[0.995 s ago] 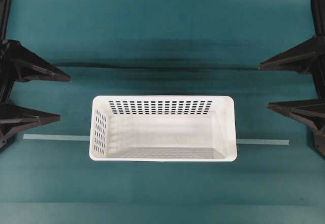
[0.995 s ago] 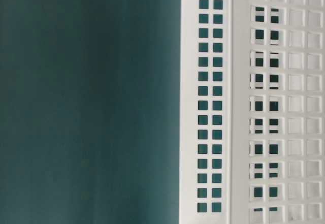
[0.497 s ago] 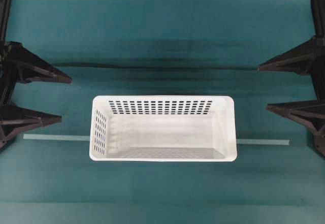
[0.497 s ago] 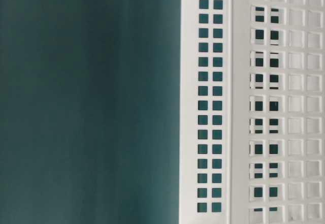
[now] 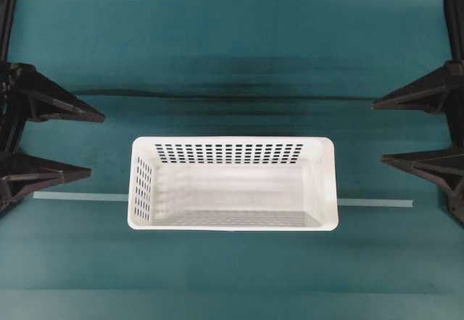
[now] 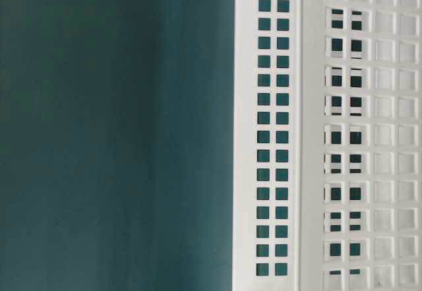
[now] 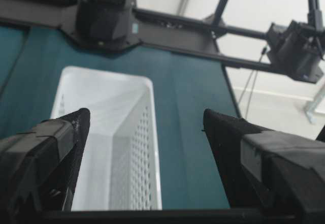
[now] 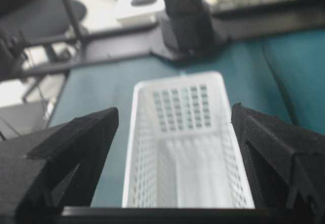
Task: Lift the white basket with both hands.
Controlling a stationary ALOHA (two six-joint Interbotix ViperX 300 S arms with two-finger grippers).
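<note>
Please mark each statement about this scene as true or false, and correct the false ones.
1. The basket is empty. True.
2. The left gripper is closed on the basket's rim. False: its jaws are open and apart from the basket.
3. The right gripper is open, beside the basket's right end in the overhead view. True.
4. The basket lies on its side. False: it stands upright on the table, opening upward.
5. A pale strip on the table runs under the basket. True.
</note>
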